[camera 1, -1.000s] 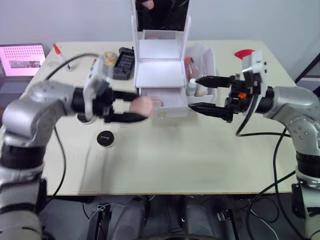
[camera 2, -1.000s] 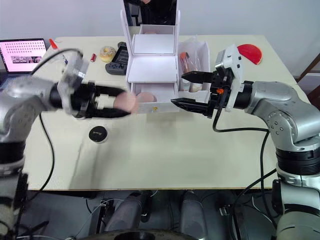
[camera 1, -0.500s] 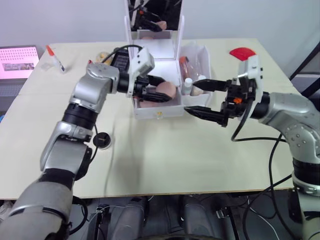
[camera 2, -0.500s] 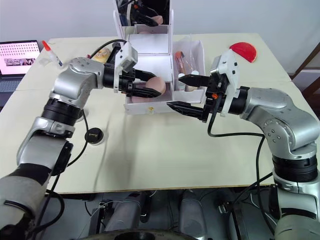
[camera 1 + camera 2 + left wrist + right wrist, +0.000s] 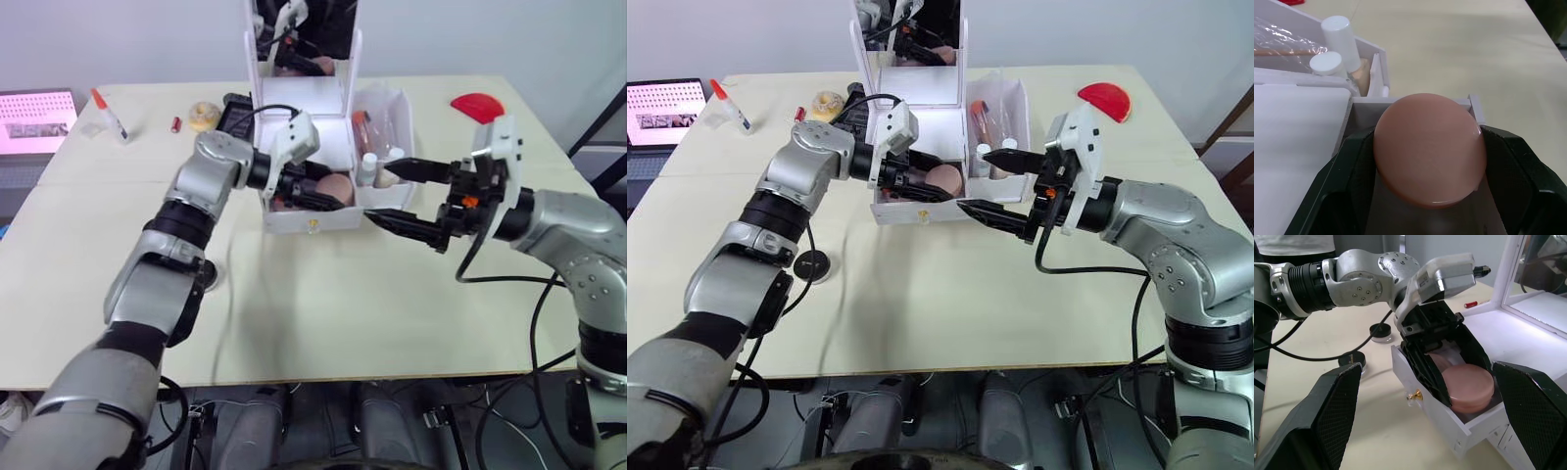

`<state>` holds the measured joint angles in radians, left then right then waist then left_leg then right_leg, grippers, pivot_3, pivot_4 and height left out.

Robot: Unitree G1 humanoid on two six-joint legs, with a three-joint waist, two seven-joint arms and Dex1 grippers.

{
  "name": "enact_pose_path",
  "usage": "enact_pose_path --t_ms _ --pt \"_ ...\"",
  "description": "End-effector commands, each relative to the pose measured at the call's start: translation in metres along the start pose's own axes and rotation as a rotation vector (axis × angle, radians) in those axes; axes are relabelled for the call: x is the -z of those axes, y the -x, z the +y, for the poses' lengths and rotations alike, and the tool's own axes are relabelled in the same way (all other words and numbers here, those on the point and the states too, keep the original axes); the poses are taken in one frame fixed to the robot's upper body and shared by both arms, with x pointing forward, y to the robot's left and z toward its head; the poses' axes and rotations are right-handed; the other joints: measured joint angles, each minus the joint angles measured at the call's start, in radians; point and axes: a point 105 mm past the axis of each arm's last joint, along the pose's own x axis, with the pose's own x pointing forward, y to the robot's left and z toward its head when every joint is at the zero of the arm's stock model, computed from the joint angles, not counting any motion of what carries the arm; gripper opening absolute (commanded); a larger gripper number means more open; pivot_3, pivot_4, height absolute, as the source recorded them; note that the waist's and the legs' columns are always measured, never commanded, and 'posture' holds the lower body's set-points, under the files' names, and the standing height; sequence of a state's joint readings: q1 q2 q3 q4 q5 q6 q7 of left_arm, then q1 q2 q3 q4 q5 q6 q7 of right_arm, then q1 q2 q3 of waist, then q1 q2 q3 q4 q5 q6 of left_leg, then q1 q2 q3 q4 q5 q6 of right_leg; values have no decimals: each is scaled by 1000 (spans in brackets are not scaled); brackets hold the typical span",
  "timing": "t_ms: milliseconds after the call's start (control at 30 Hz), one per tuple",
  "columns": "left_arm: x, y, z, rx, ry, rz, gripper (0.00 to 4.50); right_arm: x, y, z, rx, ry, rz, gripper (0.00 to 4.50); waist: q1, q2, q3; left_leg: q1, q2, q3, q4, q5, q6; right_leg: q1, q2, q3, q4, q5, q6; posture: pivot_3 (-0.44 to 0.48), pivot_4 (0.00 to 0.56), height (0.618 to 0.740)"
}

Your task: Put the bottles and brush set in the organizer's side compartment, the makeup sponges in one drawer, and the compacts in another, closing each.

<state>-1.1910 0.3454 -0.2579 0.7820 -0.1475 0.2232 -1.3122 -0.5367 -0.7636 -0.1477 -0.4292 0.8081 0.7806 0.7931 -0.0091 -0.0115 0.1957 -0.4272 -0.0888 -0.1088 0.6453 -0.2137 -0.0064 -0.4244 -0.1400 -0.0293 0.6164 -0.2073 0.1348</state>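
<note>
Fingers of your left gripper (image 5: pixel 328 193) are clamped on a pink makeup sponge (image 5: pixel 336 186) inside the pulled-out lower drawer (image 5: pixel 313 219) of the organizer (image 5: pixel 306 117) in the eye views, while the right gripper (image 5: pixel 400 192) hangs spread wide and empty just beside the drawer front, with bottles (image 5: pixel 377 168) standing in the side compartment (image 5: pixel 412 122) and two compacts (image 5: pixel 812 263) on the table (image 5: pixel 940 313). Left wrist view: sponge squeezed between both pads, over the drawer's far corner. Right wrist view: a second sponge (image 5: pixel 1454 368) seems to lie underneath, so I'd say you're at the sponge step; next, let go, back the left arm out, then push the gold knob (image 5: pixel 1413 395) to shut it.
</note>
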Motion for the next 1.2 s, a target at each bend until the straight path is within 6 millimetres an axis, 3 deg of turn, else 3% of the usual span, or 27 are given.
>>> enact_pose_path --t_ms 33,267,333,400,733,967,1067,1133,1200 --pt "-13 3 5 -25 -51 -11 2661 -13 4 3 1 39 -35 4500 -1 0 0 0 0 0 0 0 0 0 0 0 0 0 0 0 150 737" --pt "-14 2 5 -26 -52 -18 2661 -13 4 2 2 35 -36 4500 0 0 0 0 0 0 0 0 0 0 0 0 1 0 0 0 150 737" --pt "-14 2 5 -24 -49 -22 3723 -13 4 2 3 33 -37 4500 -1 0 0 0 0 0 0 0 0 0 0 0 1 0 0 0 150 737" --pt "-15 2 6 -28 -47 -24 4459 -13 4 2 2 33 -38 4500 3 0 0 0 0 0 0 0 0 0 0 0 1 0 0 0 150 737" --pt "-37 9 6 -25 -62 -88 4459 -12 4 1 5 30 -39 4500 1 0 0 0 0 0 2 0 0 0 0 0 2 0 0 0 150 737" --pt "-62 55 -12 13 -22 -213 4459 -13 13 -5 35 32 -36 4500 -9 0 0 0 0 -1 1 0 0 -1 0 0 2 0 0 0 150 737" --pt "-54 77 -26 13 13 -211 4459 -13 18 -7 54 28 -33 4500 -10 0 0 1 1 -1 0 0 0 -1 1 0 3 0 0 0 150 737" --pt "-44 87 -38 22 60 -197 3938 -12 20 -8 62 25 -31 4500 -10 1 0 1 1 -1 0 0 0 -1 1 1 3 0 0 0 150 737" --pt "-33 90 -51 44 87 -164 3133 -12 22 -9 64 22 -30 4500 -8 1 0 1 2 -1 0 0 0 -1 1 1 3 0 -1 0 150 737"
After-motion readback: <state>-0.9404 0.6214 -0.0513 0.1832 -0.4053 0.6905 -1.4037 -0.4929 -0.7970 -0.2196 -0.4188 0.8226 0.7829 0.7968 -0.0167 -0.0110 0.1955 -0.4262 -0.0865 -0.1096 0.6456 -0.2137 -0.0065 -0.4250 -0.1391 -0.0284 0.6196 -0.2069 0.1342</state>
